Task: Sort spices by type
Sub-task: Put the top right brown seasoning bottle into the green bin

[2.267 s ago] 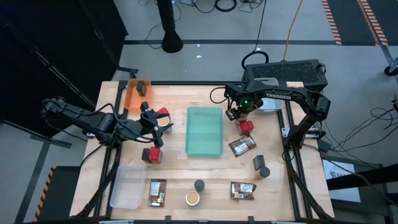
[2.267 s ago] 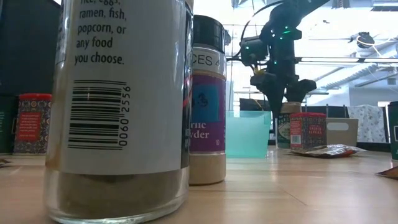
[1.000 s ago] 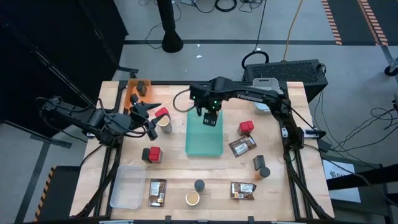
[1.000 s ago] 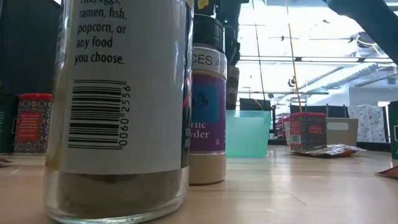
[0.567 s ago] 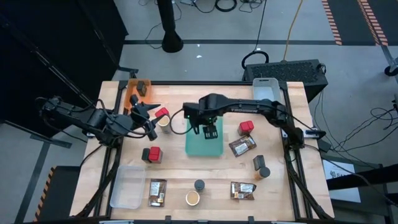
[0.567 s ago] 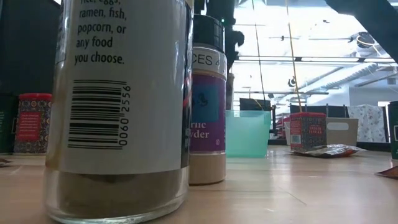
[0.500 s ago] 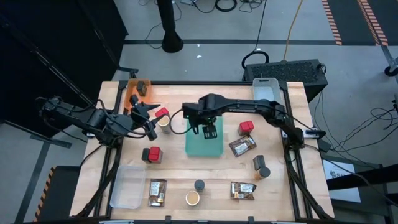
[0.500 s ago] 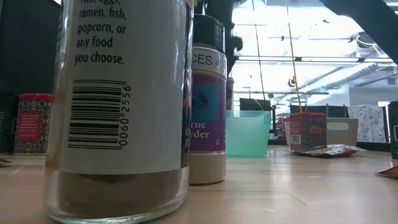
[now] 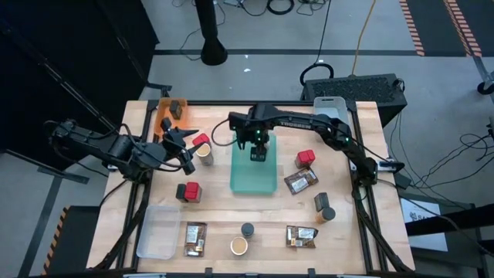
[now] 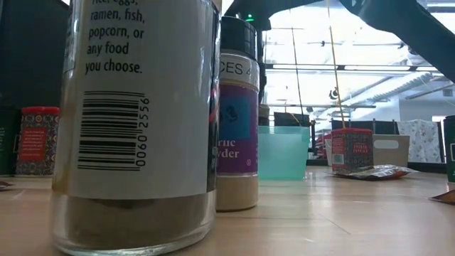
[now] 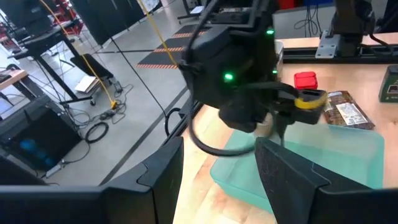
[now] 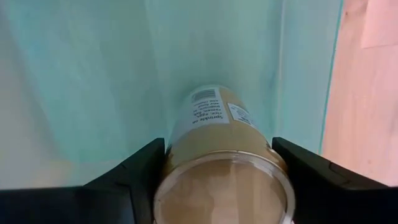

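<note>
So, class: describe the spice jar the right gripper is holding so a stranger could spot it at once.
Start at the teal tray mid-table. Above its far end the right gripper grips a tan round jar. Unlike the other tan jars standing on the wood, it is in the air.

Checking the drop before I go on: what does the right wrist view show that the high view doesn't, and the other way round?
Only the right wrist view shows the tan jar clearly: label, barcode and clear base, between the right gripper's fingers, above the tray floor.

Only the high view shows the layout: the left gripper beside a red box and a cream-topped jar, plus packets, boxes and jars around the table.

Both show the teal tray with the right gripper over it.
</note>
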Controlling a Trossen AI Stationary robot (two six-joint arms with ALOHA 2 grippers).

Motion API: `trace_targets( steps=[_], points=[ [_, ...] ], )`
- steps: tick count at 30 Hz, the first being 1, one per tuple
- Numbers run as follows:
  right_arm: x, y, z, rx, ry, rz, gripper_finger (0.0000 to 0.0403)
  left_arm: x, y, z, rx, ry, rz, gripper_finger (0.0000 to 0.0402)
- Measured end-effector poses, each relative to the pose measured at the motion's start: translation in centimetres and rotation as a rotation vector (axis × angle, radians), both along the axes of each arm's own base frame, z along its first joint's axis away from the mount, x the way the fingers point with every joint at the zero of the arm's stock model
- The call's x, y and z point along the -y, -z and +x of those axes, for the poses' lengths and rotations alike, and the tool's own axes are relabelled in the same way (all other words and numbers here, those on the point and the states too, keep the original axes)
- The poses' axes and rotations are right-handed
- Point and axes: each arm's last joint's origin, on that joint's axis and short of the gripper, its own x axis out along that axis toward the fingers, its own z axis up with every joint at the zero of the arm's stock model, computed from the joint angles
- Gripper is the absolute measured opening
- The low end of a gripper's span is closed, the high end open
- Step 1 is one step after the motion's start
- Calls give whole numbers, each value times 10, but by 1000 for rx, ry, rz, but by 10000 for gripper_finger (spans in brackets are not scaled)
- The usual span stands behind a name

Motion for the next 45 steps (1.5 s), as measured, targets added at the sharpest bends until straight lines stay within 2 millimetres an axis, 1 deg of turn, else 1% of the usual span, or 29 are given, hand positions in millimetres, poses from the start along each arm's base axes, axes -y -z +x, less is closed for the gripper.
trace_targets(
  steps=[8,14,18,21,29,31,32,36,40,43,45],
  points=[
    [9,0,-2,9,-72,-3,243,0,0,0,-1,0,0,200],
    [10,0,-1,13,-95,-10,245,0,0,0,0,0,-1,200],
    [9,0,1,30,-109,-15,279,0,0,0,1,-1,-3,200],
    [9,0,2,36,-112,-17,290,0,0,0,9,-6,-14,200],
    [10,-2,2,49,-138,-28,277,0,0,0,9,-7,-18,200],
    [9,-9,0,68,-138,-36,275,0,0,0,9,-7,-18,200],
    [9,-16,-1,84,-137,-41,275,0,0,0,10,-7,-18,200],
    [5,-52,-10,182,-144,-75,275,0,0,0,11,-8,-20,200],
    [1,-82,-23,256,-118,-91,275,0,0,0,25,-16,-41,200],
    [-2,-93,-26,297,-108,-101,276,0,0,0,30,-16,-43,200],
    [-6,-89,-25,285,-118,-102,276,0,0,0,41,-22,-58,200]
  ],
)
